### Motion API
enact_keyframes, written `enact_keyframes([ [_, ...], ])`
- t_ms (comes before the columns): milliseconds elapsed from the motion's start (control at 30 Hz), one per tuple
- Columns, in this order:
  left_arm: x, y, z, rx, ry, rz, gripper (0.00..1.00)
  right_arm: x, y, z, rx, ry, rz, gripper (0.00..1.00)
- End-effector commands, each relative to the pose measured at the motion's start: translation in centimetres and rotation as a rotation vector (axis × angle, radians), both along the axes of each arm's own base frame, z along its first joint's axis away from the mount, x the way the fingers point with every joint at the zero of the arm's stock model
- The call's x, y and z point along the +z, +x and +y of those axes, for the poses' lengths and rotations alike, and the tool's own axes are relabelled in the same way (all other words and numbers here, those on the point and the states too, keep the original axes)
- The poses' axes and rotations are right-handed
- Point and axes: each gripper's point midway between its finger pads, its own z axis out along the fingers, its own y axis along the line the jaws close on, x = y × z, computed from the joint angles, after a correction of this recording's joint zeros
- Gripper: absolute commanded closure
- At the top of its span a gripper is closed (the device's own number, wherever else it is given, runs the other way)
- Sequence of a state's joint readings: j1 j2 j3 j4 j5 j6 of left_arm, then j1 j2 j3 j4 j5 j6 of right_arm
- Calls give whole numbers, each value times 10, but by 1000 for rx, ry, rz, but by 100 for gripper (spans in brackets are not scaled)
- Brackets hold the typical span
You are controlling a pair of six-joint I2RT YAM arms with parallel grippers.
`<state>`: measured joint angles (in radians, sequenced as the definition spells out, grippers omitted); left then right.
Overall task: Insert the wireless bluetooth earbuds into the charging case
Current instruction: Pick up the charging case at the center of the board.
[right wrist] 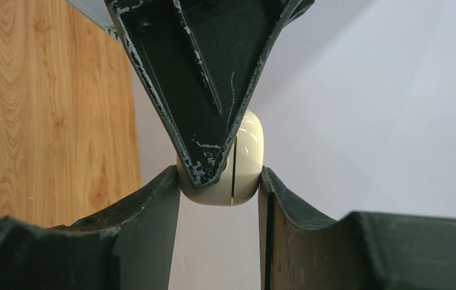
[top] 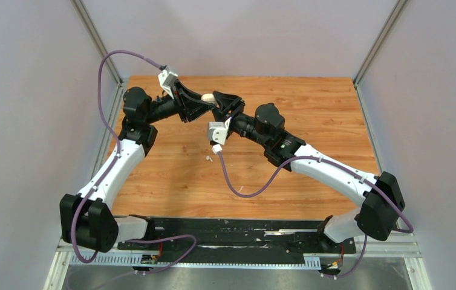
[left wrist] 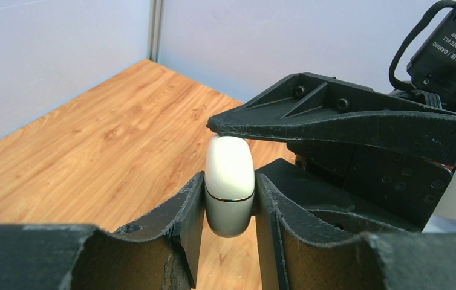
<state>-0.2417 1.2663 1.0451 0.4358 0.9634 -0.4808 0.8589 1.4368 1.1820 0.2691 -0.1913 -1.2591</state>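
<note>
Pinching a white charging case (left wrist: 229, 166) with the left gripper (left wrist: 230, 184), one finger pressed to each side, the seam round the case shut tight. Gripping that case across its other two sides with the right gripper (right wrist: 219, 176), fingers closed against it. Partly hidden in the right wrist view behind one finger of the left gripper, which reaches down from the top of the frame. Held clear above the wooden table (top: 310, 115), upper centre of the overhead view, with both arms meeting tip to tip there. Lower, near the centre of that view, lying on the boards just left of a purple cable (top: 237, 184): one tiny white earbud (top: 208, 159), too small to show detail. No telling what sits inside the case.
</note>
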Motion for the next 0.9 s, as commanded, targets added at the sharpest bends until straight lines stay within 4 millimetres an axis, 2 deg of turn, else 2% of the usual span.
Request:
enact_keyframes([
  [0, 12, -8, -3, -39, -33, -52, 58, 19, -1, 3, -2, 41, -34, 100],
  [700, 17, -6, -3, -33, -72, -76, 67, 17, 14, 9, -67, 78, 47, 100],
  [833, 16, -6, -4, -38, -73, -78, 77, 14, 13, 10, -60, 69, 51, 100],
  [867, 16, -7, -4, -39, -75, -80, 84, 14, 13, 10, -59, 68, 53, 100],
])
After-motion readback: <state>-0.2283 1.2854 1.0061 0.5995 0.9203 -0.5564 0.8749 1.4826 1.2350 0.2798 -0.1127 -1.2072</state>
